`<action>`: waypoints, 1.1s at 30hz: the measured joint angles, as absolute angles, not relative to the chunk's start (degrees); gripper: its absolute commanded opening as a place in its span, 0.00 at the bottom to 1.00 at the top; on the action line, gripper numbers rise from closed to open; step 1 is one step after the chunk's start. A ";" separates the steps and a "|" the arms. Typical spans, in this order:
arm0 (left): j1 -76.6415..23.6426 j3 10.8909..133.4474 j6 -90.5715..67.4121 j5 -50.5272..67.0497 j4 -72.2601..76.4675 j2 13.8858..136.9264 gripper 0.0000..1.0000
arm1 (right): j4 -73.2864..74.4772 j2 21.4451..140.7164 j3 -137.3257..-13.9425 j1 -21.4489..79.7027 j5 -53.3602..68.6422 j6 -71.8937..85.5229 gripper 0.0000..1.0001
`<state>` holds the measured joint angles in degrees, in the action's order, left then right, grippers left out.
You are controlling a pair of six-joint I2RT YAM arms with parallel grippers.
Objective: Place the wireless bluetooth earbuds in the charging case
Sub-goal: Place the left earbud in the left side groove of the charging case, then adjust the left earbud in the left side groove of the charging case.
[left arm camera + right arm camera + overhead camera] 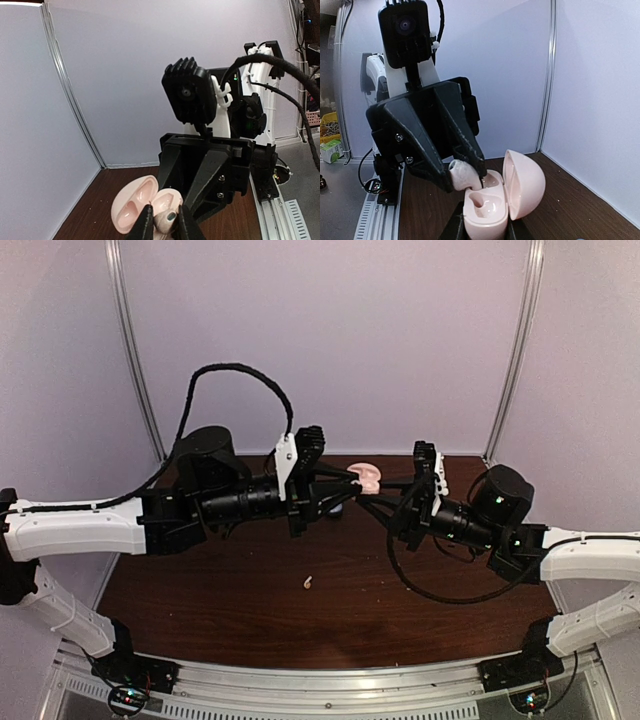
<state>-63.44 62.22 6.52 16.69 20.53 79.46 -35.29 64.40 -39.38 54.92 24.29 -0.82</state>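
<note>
left gripper (164,225) was closed to a narrow gap on the held earbud (461,174), which was pinched between both fingertips and set against the rim of a well in the charging case (485,212). right gripper (485,229) was clamped on the case base from both sides, with the lid hinged open. the case was held raised over the far half of the table (200,610). counted: two earbuds, one case. the loose earbud (309,582) was seen lying on the table's front half, mid-width, well apart from both grippers.
</note>
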 measured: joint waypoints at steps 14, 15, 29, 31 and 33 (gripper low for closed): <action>-64.03 62.22 7.05 13.34 18.22 79.02 0.39 | -34.28 64.31 -39.38 54.89 24.25 -0.82 0.00; -64.03 62.13 7.01 12.80 18.13 78.76 0.41 | -34.50 64.25 -39.38 54.89 24.25 -0.82 0.00; -64.03 60.10 6.57 9.96 16.56 76.82 0.62 | -34.83 63.99 -39.42 54.89 20.21 -0.67 0.00; -64.03 60.12 6.04 9.96 16.60 76.82 0.64 | -33.85 64.05 -39.75 54.89 19.18 -0.67 0.00; -64.01 60.12 5.21 9.93 16.69 76.97 0.66 | -32.91 64.23 -40.36 54.89 18.35 -0.67 0.00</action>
<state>-64.01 60.12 5.21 9.93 16.69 76.97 -32.91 64.23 -40.36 54.89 18.35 -0.67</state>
